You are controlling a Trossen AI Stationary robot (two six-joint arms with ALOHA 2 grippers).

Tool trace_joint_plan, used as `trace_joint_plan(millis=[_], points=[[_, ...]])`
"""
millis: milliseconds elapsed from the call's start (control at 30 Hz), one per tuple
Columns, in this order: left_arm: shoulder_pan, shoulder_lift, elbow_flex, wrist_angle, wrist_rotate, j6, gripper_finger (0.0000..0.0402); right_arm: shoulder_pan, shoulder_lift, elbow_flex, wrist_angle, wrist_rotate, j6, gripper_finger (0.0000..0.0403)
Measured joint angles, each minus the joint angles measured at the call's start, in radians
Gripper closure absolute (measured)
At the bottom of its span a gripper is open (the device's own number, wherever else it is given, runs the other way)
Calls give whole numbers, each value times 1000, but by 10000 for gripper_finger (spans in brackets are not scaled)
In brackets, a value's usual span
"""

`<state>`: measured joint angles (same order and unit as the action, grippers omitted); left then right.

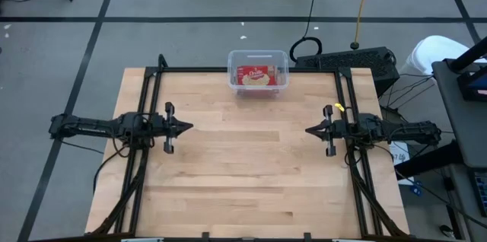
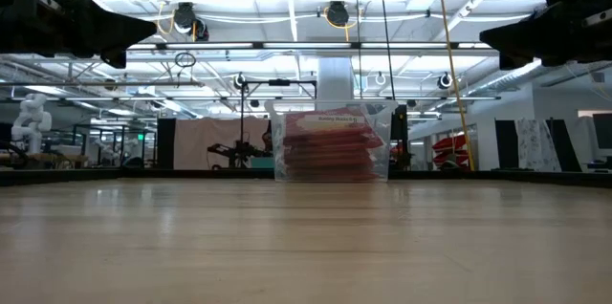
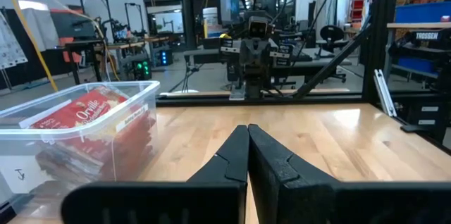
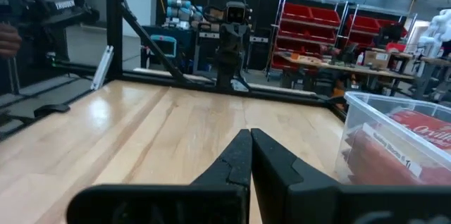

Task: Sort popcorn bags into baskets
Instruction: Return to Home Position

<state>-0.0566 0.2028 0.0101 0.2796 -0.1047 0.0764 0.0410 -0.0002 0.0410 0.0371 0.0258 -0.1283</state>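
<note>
popcorn bags [image 1: 258, 76] stacked flat in clear tub [image 1: 232, 69], long axis left-right; left claw [image 1: 189, 127], right claw [image 1: 308, 130], both pressed together

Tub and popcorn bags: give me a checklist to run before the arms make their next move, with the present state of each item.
1. Popcorn bags in the tub: ok, stacked inside; none shows on the table.
2. Left gripper empty: ok, shut on nothing.
3. Right gripper empty: ok, shut on nothing.
4. Both grippers apart from the tub: ok, one at each side of the table.
5. Tub fully on the table: cannot tell, it stands at the far edge.
6. Bag count: cannot tell, the stack hides the lower ones.
</note>
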Motion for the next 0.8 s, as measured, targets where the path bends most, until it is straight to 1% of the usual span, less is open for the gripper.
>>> trace_joint_plan(millis=[133, 233, 400, 567, 800], points=[[-1, -26, 0, -31, 0, -1, 394, 0, 1, 0, 8, 24, -19, 401], [-1, -36, 0, -55, 1, -4, 398, 0, 2, 0, 11, 26, -34, 401], [-1, -36, 0, -78, 3, -10, 391, 0, 2, 0, 4, 26, -25, 401], [-1, -36, 0, -99, 68, 9, 397, 0, 2, 0, 2, 25, -8, 401], [-1, -79, 0, -136, 58, -3, 395, 0, 3, 0, -1, 25, -8, 401]])
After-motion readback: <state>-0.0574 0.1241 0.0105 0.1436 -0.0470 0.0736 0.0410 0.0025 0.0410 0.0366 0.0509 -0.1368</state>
